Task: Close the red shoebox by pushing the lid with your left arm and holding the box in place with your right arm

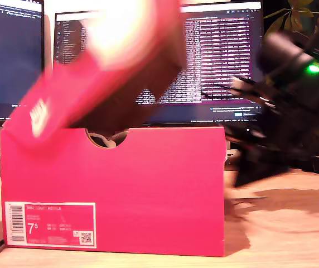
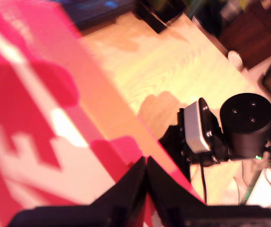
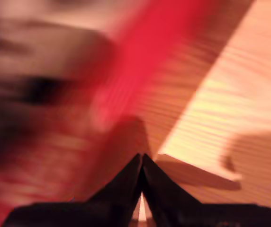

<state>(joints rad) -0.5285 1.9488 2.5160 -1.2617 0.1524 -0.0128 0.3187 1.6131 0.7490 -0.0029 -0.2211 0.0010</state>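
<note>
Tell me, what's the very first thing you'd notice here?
The big red shoebox fills the middle of the exterior view, standing on the wooden table. Its lid is tipped up over it, blurred. On the exterior view's right is a dark, blurred arm with a green light.

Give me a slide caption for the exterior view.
Red shoebox on a wooden table, its lid blurred and tilted half-open, monitors behind.
</note>
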